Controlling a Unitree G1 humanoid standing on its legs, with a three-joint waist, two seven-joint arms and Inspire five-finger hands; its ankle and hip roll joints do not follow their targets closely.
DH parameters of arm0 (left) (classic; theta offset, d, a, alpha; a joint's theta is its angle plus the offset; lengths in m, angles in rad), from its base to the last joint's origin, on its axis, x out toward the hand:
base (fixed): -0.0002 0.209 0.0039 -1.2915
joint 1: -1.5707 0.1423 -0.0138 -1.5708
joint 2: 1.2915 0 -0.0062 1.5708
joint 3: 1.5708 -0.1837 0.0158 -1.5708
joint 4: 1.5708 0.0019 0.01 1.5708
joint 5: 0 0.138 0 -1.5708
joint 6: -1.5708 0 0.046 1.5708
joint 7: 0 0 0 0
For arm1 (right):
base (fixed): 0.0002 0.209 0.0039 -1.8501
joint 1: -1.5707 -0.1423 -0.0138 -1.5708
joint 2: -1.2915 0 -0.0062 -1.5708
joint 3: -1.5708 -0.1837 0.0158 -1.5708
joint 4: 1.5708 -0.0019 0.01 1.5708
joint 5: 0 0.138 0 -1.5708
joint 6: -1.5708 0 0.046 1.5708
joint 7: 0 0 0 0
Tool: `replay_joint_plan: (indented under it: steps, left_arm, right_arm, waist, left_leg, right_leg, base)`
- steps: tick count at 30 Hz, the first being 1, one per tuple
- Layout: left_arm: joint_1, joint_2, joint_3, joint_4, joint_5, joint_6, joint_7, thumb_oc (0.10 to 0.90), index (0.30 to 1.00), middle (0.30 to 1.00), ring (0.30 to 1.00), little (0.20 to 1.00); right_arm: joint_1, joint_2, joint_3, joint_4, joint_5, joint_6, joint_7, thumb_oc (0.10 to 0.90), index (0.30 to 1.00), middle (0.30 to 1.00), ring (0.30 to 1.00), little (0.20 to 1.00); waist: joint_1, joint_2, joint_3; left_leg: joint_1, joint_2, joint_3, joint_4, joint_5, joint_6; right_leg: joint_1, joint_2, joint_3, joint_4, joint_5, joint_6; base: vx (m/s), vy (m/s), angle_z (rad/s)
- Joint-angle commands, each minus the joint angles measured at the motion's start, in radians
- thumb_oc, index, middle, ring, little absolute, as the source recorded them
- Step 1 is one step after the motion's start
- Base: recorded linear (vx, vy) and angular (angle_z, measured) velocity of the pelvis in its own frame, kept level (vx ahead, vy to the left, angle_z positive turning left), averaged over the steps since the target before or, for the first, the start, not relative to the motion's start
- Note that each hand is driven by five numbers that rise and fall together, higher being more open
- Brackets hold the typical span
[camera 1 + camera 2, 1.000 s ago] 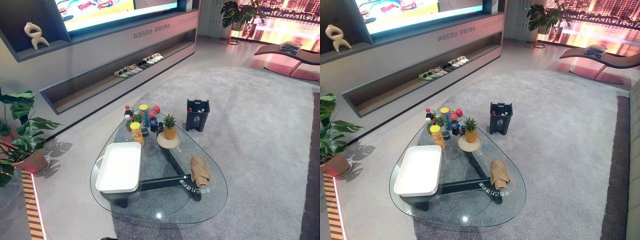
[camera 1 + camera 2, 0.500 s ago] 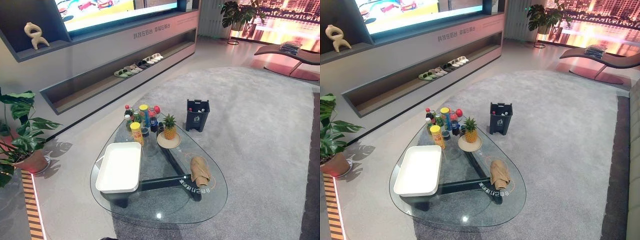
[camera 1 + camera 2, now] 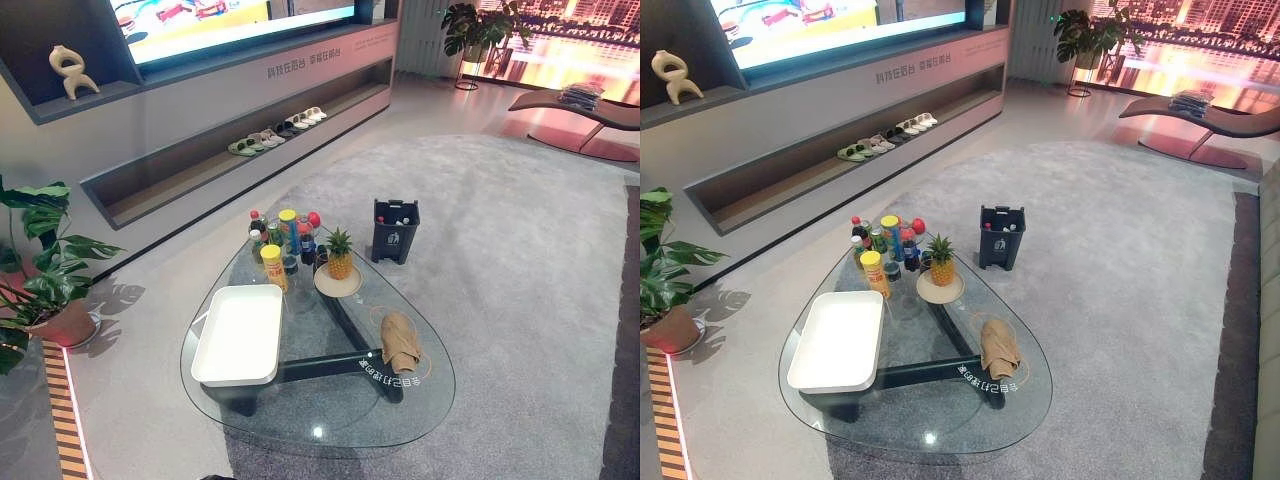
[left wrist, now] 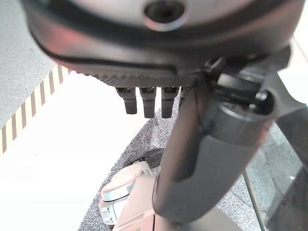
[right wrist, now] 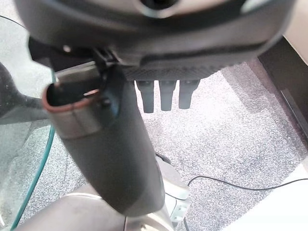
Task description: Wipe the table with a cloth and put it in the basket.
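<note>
The crumpled tan cloth (image 3: pixel 400 340) lies on the right side of the triangular glass table (image 3: pixel 330 425), long axis running away from the robot; the right arm is judged nearer. Left hand (image 4: pixel 202 159) and right hand (image 5: pixel 110 144) hang beside the table, fingers straight, holding nothing. The white rectangular plastic basket (image 3: pixel 238 335) sits left of the cloth, well apart, on the glass table top.

Your two head eyes look down from well back at the same rounded glass coffee table (image 3: pixel 330 420), barely offset. Your wrist cameras sit very close behind the left hand (image 4: pixel 144 98) and right hand (image 5: pixel 163 96), facing the grey carpet (image 5: pixel 226 120).
</note>
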Motion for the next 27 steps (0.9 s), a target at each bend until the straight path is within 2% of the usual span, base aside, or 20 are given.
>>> replay_joint_plan:
  steps: [1, 8, 12, 15, 17, 21, 24, 27]
  left_arm:
    - [-0.081, 0.002, 0.03, 0.062, -0.032, -0.006, 0.014, 0.8, 0.9, 0.9, 0.9, 0.9]
    - [-0.082, 0.018, 0.027, 0.043, -0.095, 0.002, 0.029, 0.8, 0.9, 0.9, 0.9, 0.9]
    - [-0.14, 0.039, 0.037, 0.022, -0.195, -0.004, 0.054, 0.8, 0.9, 0.9, 0.9, 0.9]
    - [-0.222, 0.093, 0.052, 0.007, -0.249, 0.002, 0.072, 0.8, 0.9, 0.9, 0.9, 0.9]
    - [-0.248, 0.12, 0.061, 0.004, -0.282, -0.002, 0.079, 0.8, 0.9, 0.9, 0.9, 0.9]
    - [-0.309, 0.171, 0.065, -0.005, -0.355, -0.042, 0.107, 0.8, 0.9, 0.9, 0.9, 0.9]
    - [-0.363, 0.194, 0.068, -0.021, -0.428, -0.085, 0.147, 0.8, 0.9, 0.9, 0.9, 0.9]
    - [-0.38, 0.212, 0.091, -0.057, -0.48, -0.121, 0.181, 0.8, 0.9, 0.9, 0.9, 0.9]
  right_arm:
    - [-0.06, -0.037, 0.019, 0.041, -0.028, 0.015, -0.013, 0.8, 0.9, 0.9, 0.9, 0.9]
    - [-0.059, -0.065, 0.026, 0.039, -0.061, 0.039, -0.019, 0.8, 0.9, 0.9, 0.9, 0.9]
    - [-0.116, -0.108, 0.03, 0.033, -0.068, 0.058, -0.051, 0.8, 0.9, 0.9, 0.9, 0.9]
    - [-0.184, -0.14, 0.058, 0.02, -0.067, 0.059, -0.086, 0.8, 0.9, 0.9, 0.9, 0.9]
    - [-0.207, -0.153, 0.068, 0.019, -0.073, 0.05, -0.106, 0.8, 0.9, 0.9, 0.9, 0.9]
    - [-0.263, -0.184, 0.09, -0.015, -0.047, 0.035, -0.161, 0.8, 0.9, 0.9, 0.9, 0.9]
    - [-0.32, -0.211, 0.086, -0.036, -0.001, 0.017, -0.223, 0.8, 0.9, 0.9, 0.9, 0.9]
    - [-0.352, -0.229, 0.069, -0.05, 0.025, -0.004, -0.285, 0.8, 0.9, 0.9, 0.9, 0.9]
  waist:
    - [0.005, -0.003, 0.054]
    - [-0.002, 0.014, 0.09]
    - [-0.013, 0.035, 0.162]
    - [-0.018, 0.044, 0.229]
    - [-0.019, 0.047, 0.25]
    - [-0.018, 0.046, 0.306]
    - [-0.014, 0.039, 0.359]
    - [-0.008, 0.034, 0.383]
  left_leg:
    - [0.005, -0.058, 0.004, 0.006, -0.055, 0.024]
    - [-0.046, -0.056, 0.005, 0.006, -0.034, 0.022]
    - [-0.128, -0.066, -0.005, 0.006, -0.008, 0.027]
    - [-0.198, -0.07, -0.01, 0.006, 0.013, 0.031]
    - [-0.214, -0.072, -0.013, 0.006, 0.017, 0.033]
    - [-0.271, -0.069, -0.011, 0.024, 0.044, 0.028]
    - [-0.39, -0.074, -0.025, 0.145, 0.041, 0.019]
    - [-0.472, -0.084, -0.027, 0.221, 0.024, 0.023]
  right_leg:
    - [0.009, 0.013, -0.042, 0.011, -0.009, 0.005]
    - [-0.045, 0.01, -0.034, 0.012, 0.009, 0.009]
    - [-0.136, 0.009, -0.017, 0.014, 0.034, 0.006]
    - [-0.217, 0.018, -0.002, 0.019, 0.054, -0.001]
    - [-0.234, 0.022, 0.003, 0.026, 0.054, -0.004]
    - [-0.309, 0.029, -0.003, 0.119, 0.022, -0.018]
    - [-0.412, 0.033, -0.016, 0.229, -0.006, -0.033]
    - [-0.492, 0.037, -0.019, 0.295, -0.024, -0.04]
  base:
    - [0.0, 0.0, 0.0]
    - [-0.02, 0.001, 0.0]
    - [-0.21, 0.02, -0.08]
    - [-0.26, -0.023, -0.02]
    - [-0.1, -0.023, 0.03]
    - [-0.12, -0.014, 0.01]
    - [-0.15, -0.036, 0.05]
    - [-0.1, -0.037, 0.07]
